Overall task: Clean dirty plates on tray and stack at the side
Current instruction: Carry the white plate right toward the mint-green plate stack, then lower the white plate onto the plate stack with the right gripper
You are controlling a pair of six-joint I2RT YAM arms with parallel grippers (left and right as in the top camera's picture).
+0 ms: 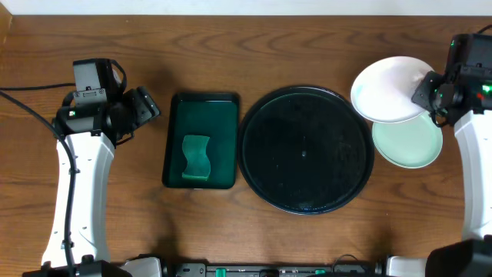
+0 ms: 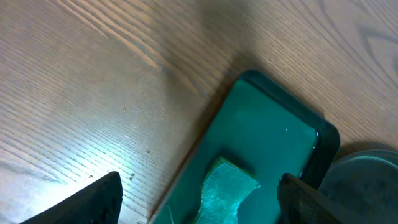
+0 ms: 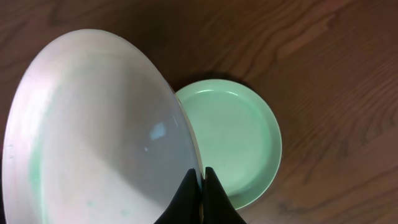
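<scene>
A white plate [image 1: 390, 88] [image 3: 93, 130] hangs tilted in the air at the right, and my right gripper [image 1: 427, 86] [image 3: 200, 171] is shut on its rim. Partly under it, a pale mint plate [image 1: 409, 141] [image 3: 233, 134] lies flat on the table. The round black tray [image 1: 306, 148] sits in the middle with no plate on it; its rim [image 2: 364, 165] shows at the right edge of the left wrist view. My left gripper [image 1: 144, 108] [image 2: 199, 199] is open, left of the green tray, with nothing between its fingers.
A rectangular dark green tray [image 1: 201, 141] [image 2: 267, 137] holds a green sponge [image 1: 196, 158] [image 2: 227, 193], just left of the black tray. A black cable [image 1: 31, 115] runs along the left arm. Bare wooden table surrounds everything.
</scene>
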